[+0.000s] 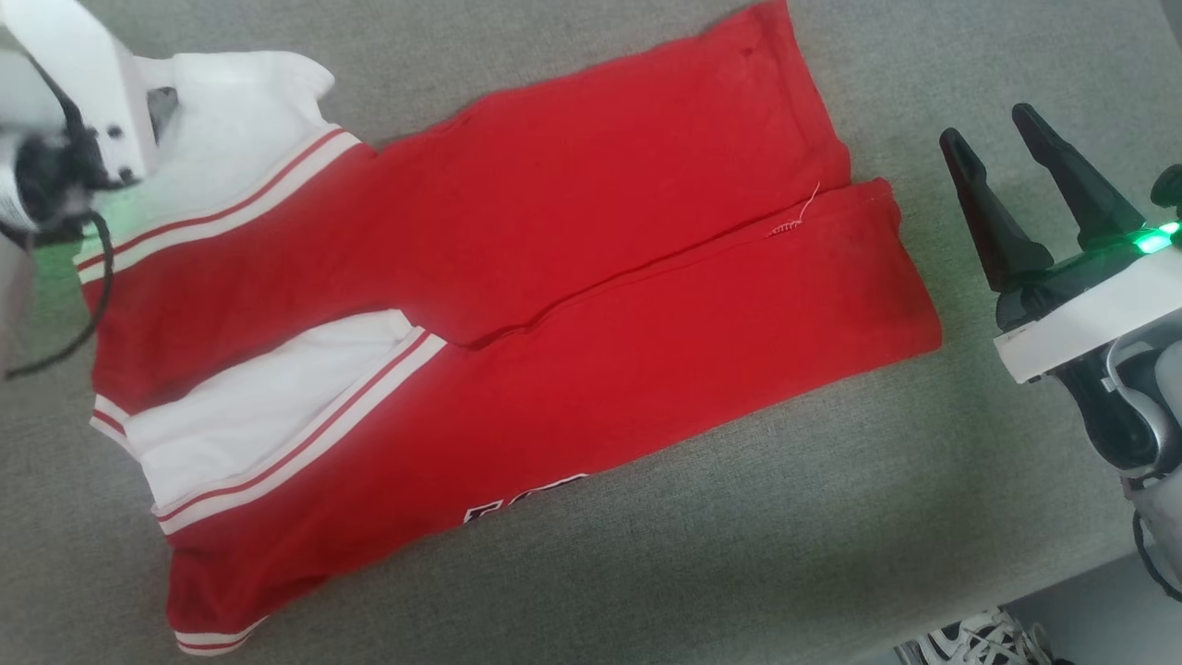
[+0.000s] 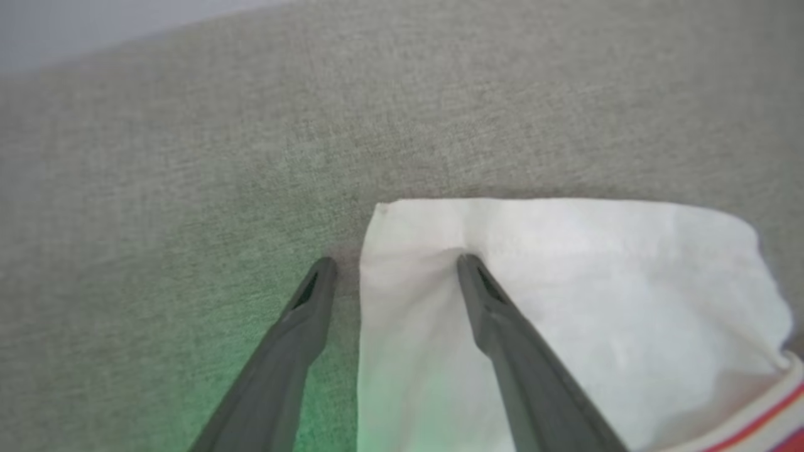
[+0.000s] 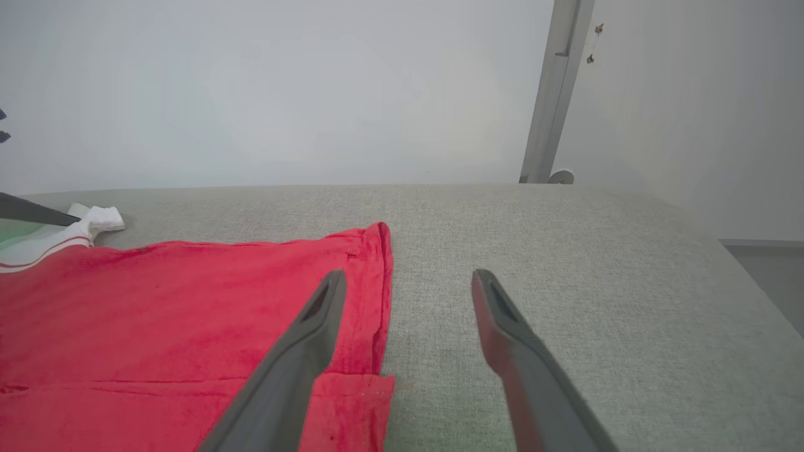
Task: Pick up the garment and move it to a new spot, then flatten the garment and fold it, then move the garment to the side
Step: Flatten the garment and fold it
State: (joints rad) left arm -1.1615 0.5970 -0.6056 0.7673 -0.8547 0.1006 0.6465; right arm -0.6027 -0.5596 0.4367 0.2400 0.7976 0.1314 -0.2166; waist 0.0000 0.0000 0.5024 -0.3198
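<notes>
The garment point(image 1: 554, 277) is laid across the middle of the head view on the grey surface point(image 1: 785, 554), its sides folded inward. Both pincers are spread wide and empty. The white sleeve edge is straddled by the left gripper point(image 2: 396, 262); the right gripper point(image 1: 988, 125) is held beside the hem at the right. All layers should probably be pinched together before lifting.

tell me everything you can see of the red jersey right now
The garment is a red soft-knit jersey with white sleeve parts and red-and-white striped trim, lying flat on the grey fabric surface. Both sides are folded in, meeting along a slanted middle crease. A dark, white-outlined print peeks at its near edge; a loose thread shows by the hem. The open left gripper straddles a white sleeve corner, one finger seemingly on the cloth; the right gripper stands apart.
</notes>
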